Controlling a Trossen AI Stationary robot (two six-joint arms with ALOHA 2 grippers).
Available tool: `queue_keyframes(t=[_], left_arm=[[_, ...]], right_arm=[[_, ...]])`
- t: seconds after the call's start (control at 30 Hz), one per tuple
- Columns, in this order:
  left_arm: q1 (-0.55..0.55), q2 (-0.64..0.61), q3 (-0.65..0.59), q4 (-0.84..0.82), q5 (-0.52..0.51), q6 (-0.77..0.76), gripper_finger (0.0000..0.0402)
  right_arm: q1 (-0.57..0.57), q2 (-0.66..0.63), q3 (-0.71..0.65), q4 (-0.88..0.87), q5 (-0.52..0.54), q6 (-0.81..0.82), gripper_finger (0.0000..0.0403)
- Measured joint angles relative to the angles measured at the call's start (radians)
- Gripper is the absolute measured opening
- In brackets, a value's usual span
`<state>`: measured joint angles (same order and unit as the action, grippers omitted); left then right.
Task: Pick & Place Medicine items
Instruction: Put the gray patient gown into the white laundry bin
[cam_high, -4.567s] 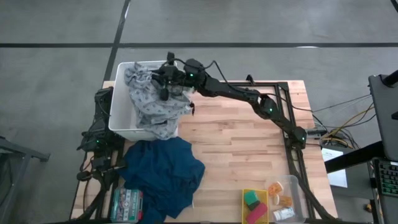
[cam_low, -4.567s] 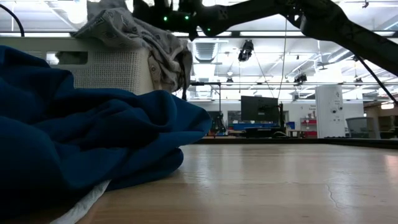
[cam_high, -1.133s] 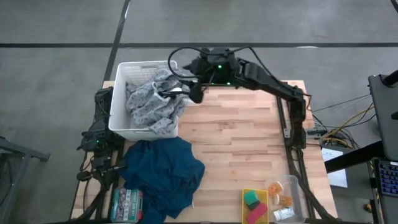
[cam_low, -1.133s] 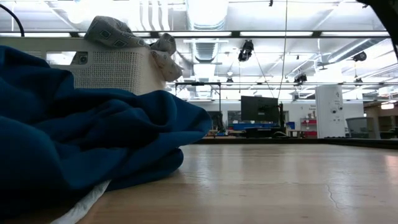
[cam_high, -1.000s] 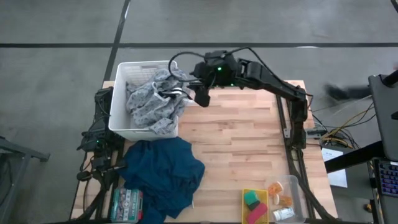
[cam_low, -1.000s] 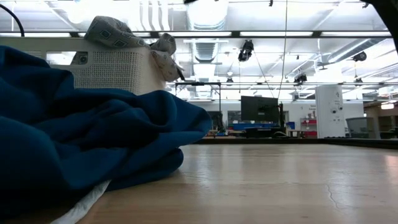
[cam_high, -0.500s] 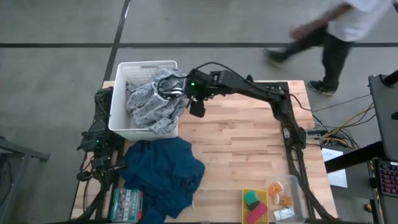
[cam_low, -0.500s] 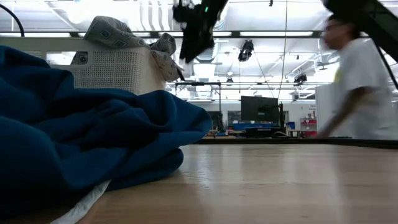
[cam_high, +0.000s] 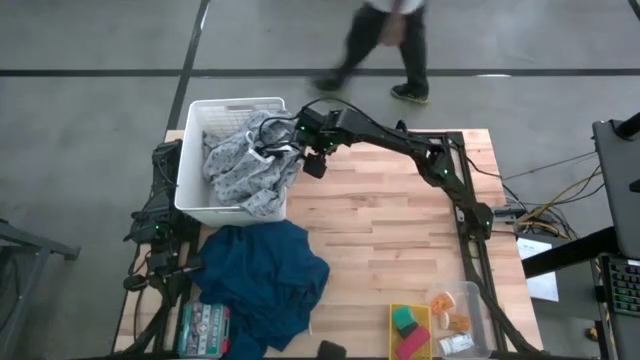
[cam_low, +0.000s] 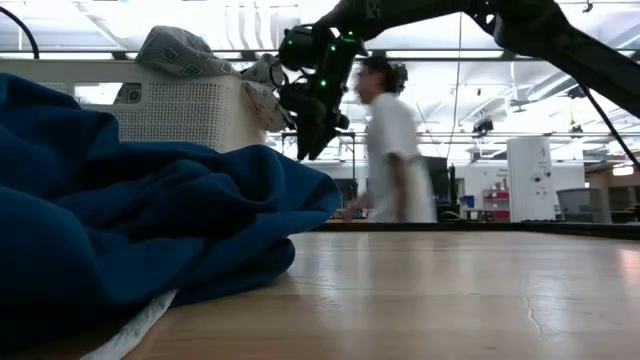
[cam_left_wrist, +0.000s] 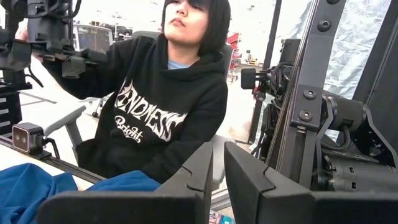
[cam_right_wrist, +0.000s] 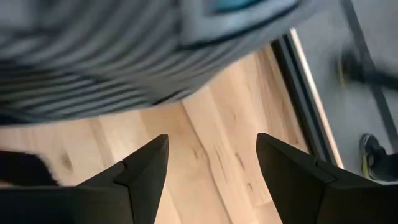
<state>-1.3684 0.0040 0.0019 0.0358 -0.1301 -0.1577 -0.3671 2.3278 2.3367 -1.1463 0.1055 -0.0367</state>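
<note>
The medicine items lie in a clear container (cam_high: 458, 320) at the table's near right corner: a small white carton (cam_high: 455, 344) and tiny orange pieces (cam_high: 444, 301). My right gripper (cam_high: 313, 165) hangs far from them, above the table beside the white basket's right side (cam_low: 240, 110). It is open, points steeply down and has nothing between its fingers (cam_right_wrist: 143, 180). My left gripper (cam_left_wrist: 217, 180) is parked, shut and pointing level, off the table's left edge (cam_high: 160, 215).
A grey patterned cloth (cam_high: 245, 165) spills over the white basket (cam_high: 190, 150). A blue cloth (cam_high: 265, 280) lies near left, beside a green-and-white box (cam_high: 205, 328). A yellow tray (cam_high: 410, 312) holds green and pink blocks. A person (cam_high: 385, 40) walks past the far edge.
My right gripper has come down from high above the table and tipped steeply downward, ending beside the basket's right side; its fingers have opened. A person has walked behind the far edge from right to left.
</note>
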Motion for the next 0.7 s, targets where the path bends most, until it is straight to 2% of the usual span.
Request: queue_keyframes(t=[0.27,0.5,0.7], left_arm=[[0.000,0.000,0.000,0.000,0.000,0.000,0.0047],[0.000,0.000,0.000,0.000,0.000,0.000,0.0047],[0.000,0.000,0.000,0.000,0.000,0.000,0.0047]], right_arm=[[0.006,-0.013,0.000,0.074,-0.015,-0.034,0.0237],[0.010,-0.044,0.000,0.171,-0.209,-0.061,0.0237],[0.011,-0.078,0.006,0.239,-0.219,-0.073,0.0237]])
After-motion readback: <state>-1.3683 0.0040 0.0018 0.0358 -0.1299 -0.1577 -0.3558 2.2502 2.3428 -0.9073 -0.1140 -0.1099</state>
